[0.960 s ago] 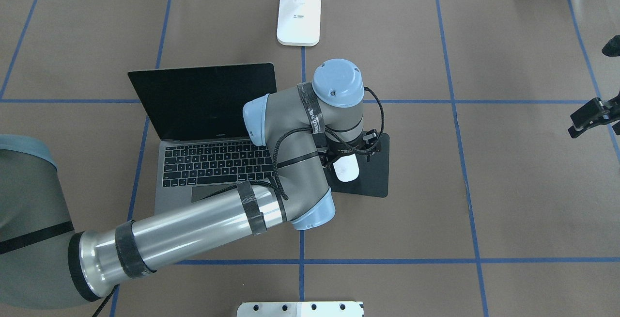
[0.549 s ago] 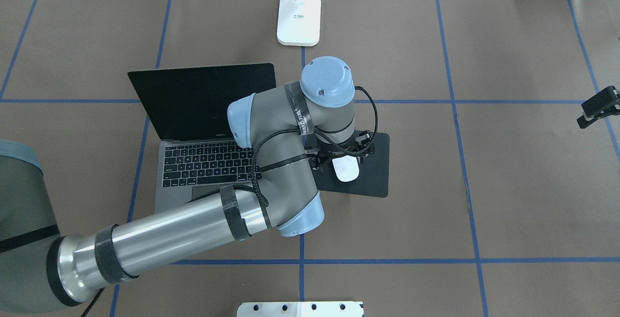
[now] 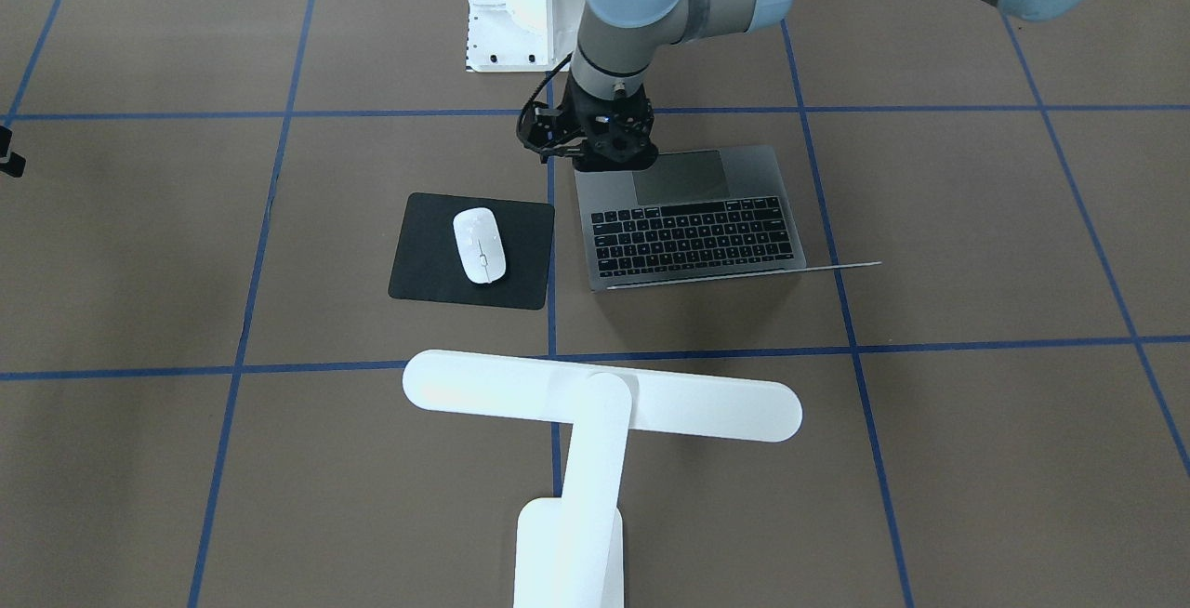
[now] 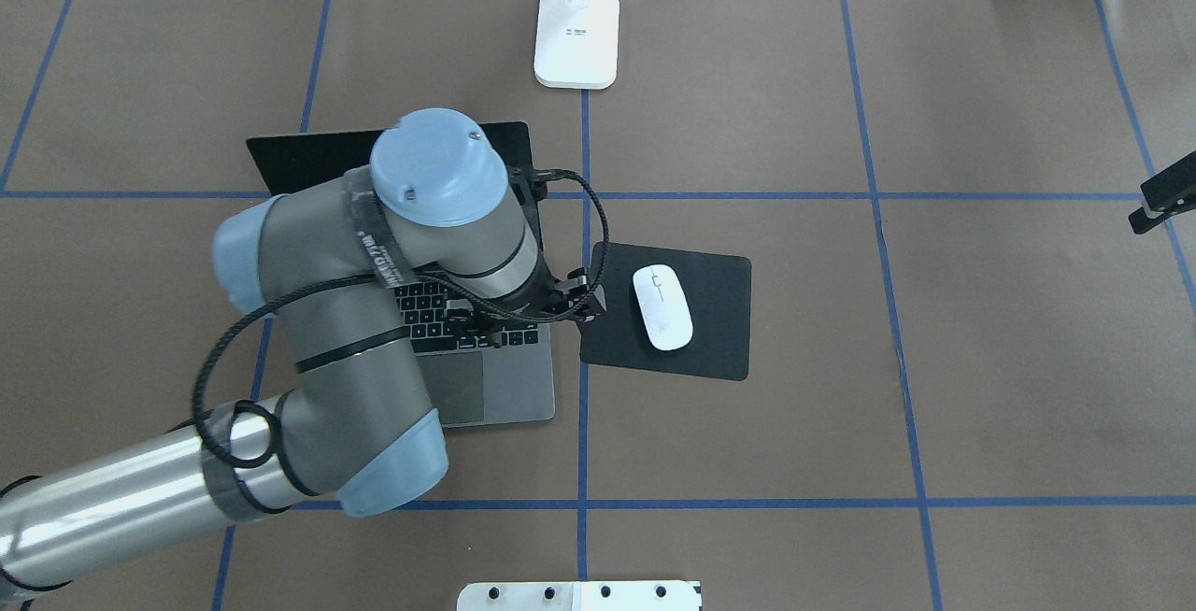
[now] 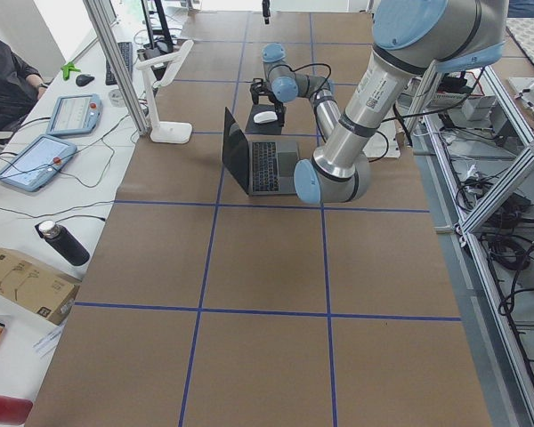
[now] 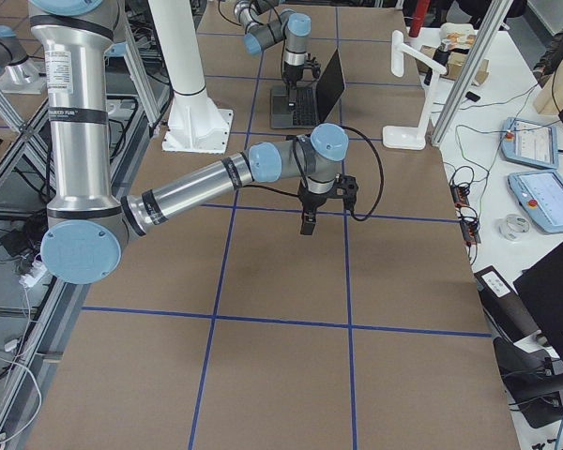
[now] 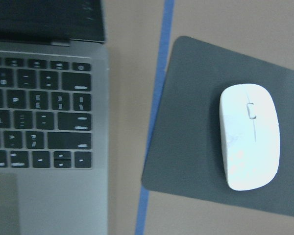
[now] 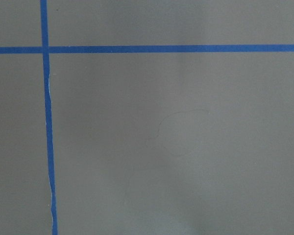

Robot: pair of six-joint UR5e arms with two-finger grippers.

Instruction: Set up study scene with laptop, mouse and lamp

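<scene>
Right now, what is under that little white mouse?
The mouse lies on a flat black pad, which rests on the brown table. The patch of pad directly beneath the mouse is covered.

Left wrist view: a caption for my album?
White mouse lying on a dark pad beside the laptop keyboard.

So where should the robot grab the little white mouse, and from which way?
Pinch the mouse across its two long sides, near the middle, coming straight down from above. It lies flat on the black mouse pad, and it's narrowest that way. End to end it's long and rounded, so a grip there would probably slip.
</scene>
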